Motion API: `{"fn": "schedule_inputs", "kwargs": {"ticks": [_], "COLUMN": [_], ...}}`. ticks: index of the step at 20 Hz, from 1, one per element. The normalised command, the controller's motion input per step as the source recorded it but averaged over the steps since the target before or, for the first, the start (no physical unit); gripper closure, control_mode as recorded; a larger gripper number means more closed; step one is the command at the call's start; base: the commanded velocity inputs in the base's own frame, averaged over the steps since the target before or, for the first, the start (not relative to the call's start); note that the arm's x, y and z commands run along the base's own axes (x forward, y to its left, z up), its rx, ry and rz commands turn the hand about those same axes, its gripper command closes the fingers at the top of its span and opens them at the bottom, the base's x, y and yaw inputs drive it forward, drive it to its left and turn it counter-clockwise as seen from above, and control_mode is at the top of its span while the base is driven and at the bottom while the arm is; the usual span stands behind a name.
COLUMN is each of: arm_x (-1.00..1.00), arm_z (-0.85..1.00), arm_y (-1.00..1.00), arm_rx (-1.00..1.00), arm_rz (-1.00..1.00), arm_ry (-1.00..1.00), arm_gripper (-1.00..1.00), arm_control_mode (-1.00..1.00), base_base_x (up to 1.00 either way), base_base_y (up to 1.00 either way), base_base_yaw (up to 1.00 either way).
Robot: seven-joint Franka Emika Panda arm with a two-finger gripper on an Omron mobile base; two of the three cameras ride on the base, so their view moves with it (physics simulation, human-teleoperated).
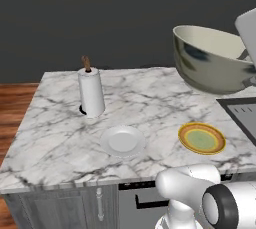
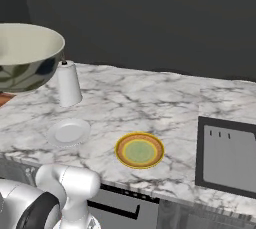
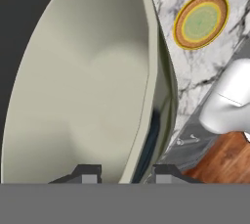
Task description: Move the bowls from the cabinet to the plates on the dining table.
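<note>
The hand view shows the gripper (image 3: pixel 124 173) clamped on the rim of the cream bowl (image 3: pixel 83 86), one fingertip inside, one outside; the bowl looks empty. The base views show it aloft above the dining table (image 1: pixel 55 138). There two plates lie bare: the white plate (image 1: pixel 123 141) and the yellow-rimmed plate (image 1: pixel 201 138), beside one paper-towel roll (image 1: pixel 91 92).

Marble dining table (image 1: pixel 60 138), white plate (image 1: pixel 123 140), yellow-rimmed plate (image 1: pixel 201 138), paper-towel roll (image 1: pixel 91 92), dark-rimmed grey sink

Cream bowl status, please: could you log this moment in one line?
pincer: shut on cream bowl rim | bowl: held above dining table | yellow-rimmed plate: bare | white plate: bare
</note>
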Motion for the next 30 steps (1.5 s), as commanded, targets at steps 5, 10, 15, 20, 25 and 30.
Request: {"fn": "schedule_inputs", "kwargs": {"ticks": [5,10,15,20,25,30], "arm_x": [0.0,0.0,0.4,0.35,0.12,0.07], "arm_z": [0.0,0.0,-0.24,-0.18,-0.31,-0.38], "arm_y": [0.0,0.0,-0.02,-0.08,-0.07,-0.02], "arm_rx": [0.0,0.0,0.0,0.0,-0.06,-0.15], "arm_rz": [0.0,0.0,0.11,0.19,0.05,0.07], "arm_ry": [0.0,0.0,0.13,0.02,0.0,-0.07], "arm_gripper": [1.0,1.0,1.0,1.0,1.0,1.0], "arm_control_mode": [1.0,1.0,-1.0,-1.0,-1.0,-1.0], "base_base_x": [0.53,0.37,0.0,0.0,0.0,0.0], "base_base_y": [0.01,0.0,0.0,0.0,0.0,0.0], "base_base_yaw": [0.01,0.04,0.0,0.0,0.0,0.0]}}
